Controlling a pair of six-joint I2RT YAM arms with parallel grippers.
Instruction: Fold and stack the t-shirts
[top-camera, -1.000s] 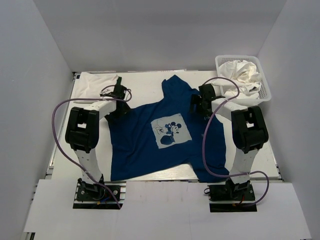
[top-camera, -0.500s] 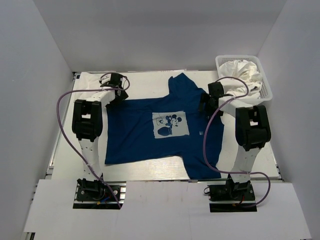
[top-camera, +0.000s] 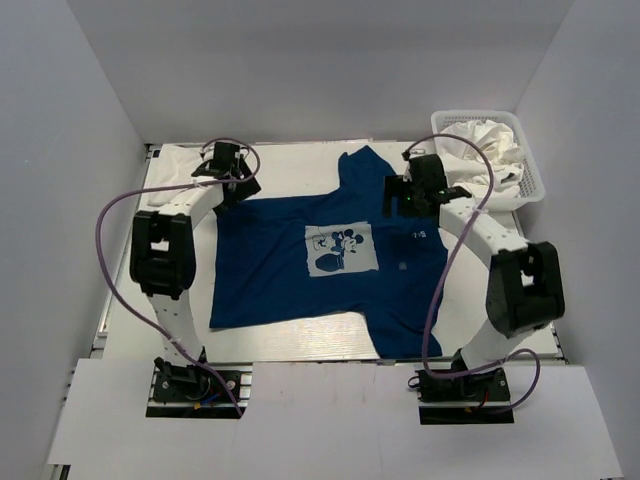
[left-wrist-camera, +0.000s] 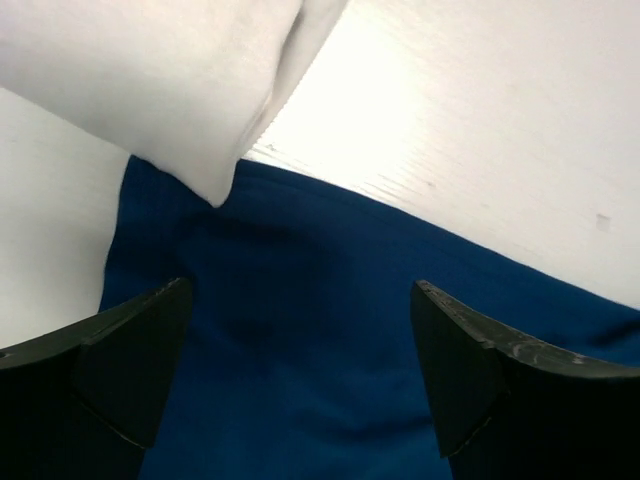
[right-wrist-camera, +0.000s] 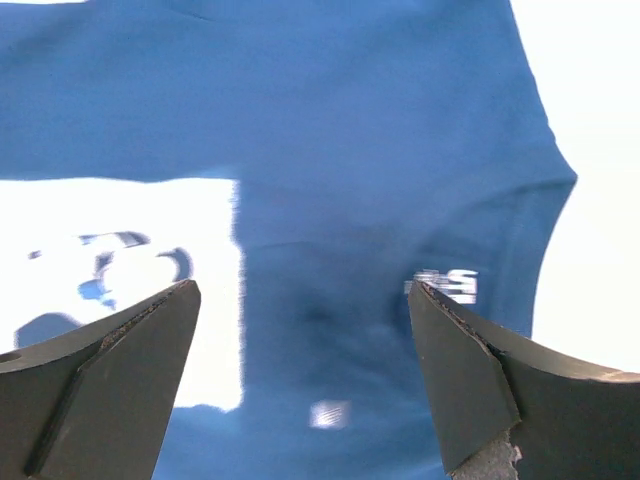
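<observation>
The royal-blue t-shirt (top-camera: 320, 265) lies spread on the table, its pale mouse print (top-camera: 340, 248) facing up. My left gripper (top-camera: 228, 180) is open and empty at the shirt's far left corner; its wrist view shows blue cloth (left-wrist-camera: 330, 330) between the fingers and a white shirt (left-wrist-camera: 150, 80) just beyond. My right gripper (top-camera: 410, 196) is open and empty above the shirt's far right part, near the collar; its wrist view shows the print (right-wrist-camera: 120, 280) and small white marks (right-wrist-camera: 445, 285). A white shirt (top-camera: 190, 160) lies at the far left corner.
A white lattice basket (top-camera: 523, 190) holding crumpled white shirts (top-camera: 490, 150) stands at the far right corner. Purple cables (top-camera: 105, 250) loop out from both arms. White walls close in the table on three sides.
Both grippers pulled the blue shirt toward the far edge and spread it flat, then let go. The right gripper has risen above the shirt; the left has lifted slightly.
</observation>
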